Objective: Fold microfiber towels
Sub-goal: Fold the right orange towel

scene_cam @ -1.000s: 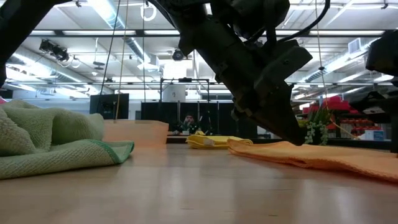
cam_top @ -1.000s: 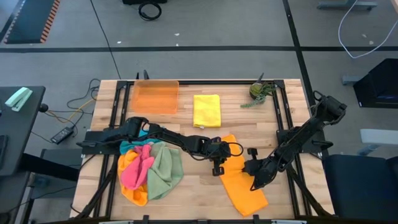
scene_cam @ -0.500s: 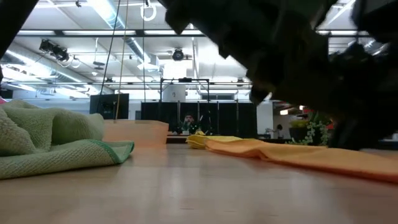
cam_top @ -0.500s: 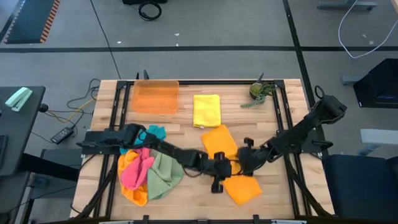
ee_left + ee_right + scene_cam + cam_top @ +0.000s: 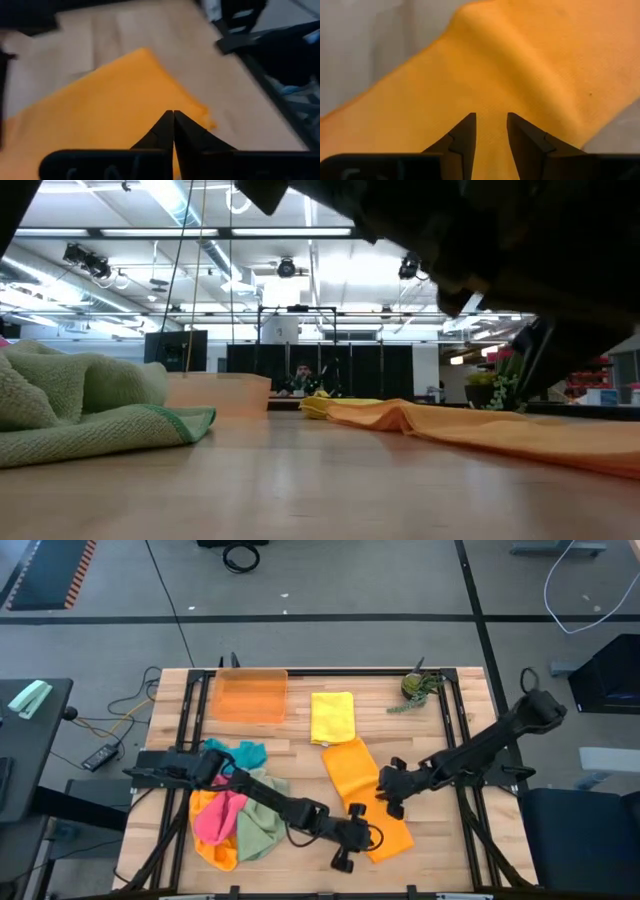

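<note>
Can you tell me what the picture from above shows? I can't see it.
Two dark robot arms reach over an orange towel on a wooden table. A folded yellow towel lies behind it.

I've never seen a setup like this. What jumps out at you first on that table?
The bright orange towel spread in the middle of the table, with two dark arms meeting over it: the left gripper shut at its near edge, the right gripper open above its right side. Left of it lies a heap of pink, green, teal and orange towels, and a folded yellow towel lies at the back.
</note>
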`<action>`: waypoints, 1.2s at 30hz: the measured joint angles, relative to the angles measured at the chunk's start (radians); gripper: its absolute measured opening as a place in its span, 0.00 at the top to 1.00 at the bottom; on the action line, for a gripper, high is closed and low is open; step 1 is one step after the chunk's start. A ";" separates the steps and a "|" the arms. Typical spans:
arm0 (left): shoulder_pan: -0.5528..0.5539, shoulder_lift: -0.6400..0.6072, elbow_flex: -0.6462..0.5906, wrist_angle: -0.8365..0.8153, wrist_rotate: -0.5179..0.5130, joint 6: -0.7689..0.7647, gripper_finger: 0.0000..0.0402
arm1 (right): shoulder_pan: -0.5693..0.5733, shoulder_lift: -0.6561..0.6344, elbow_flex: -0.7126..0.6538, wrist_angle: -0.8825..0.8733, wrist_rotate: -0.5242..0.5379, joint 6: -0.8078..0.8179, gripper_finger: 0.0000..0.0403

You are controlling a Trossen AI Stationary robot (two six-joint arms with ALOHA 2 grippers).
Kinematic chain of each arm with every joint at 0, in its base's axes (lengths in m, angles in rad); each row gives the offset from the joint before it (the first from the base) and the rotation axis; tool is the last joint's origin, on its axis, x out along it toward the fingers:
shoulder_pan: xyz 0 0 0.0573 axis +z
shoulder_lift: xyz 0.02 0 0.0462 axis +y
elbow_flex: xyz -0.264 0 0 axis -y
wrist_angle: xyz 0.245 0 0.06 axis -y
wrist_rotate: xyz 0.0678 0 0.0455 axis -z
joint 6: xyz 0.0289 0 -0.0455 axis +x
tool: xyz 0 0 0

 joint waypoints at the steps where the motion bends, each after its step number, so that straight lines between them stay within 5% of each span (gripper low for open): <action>1: -0.004 0.000 0.000 0.008 0.003 0.001 0.92 | 0.009 -0.026 0.000 -0.026 -0.001 -0.001 0.71; 9: -0.026 0.015 0.001 0.072 0.005 -0.009 0.68 | 0.179 -0.218 0.001 -0.242 0.009 0.100 0.71; 16: -0.027 0.046 0.000 0.086 0.012 -0.022 0.57 | 0.386 -0.225 0.001 -0.242 0.116 0.247 0.71; 27: -0.014 0.093 0.000 0.103 0.065 -0.061 0.60 | 0.474 -0.224 0.002 -0.250 0.206 0.337 0.71; 36: -0.010 0.127 0.000 0.126 0.084 -0.088 0.74 | 0.474 -0.225 0.002 -0.252 0.206 0.336 0.71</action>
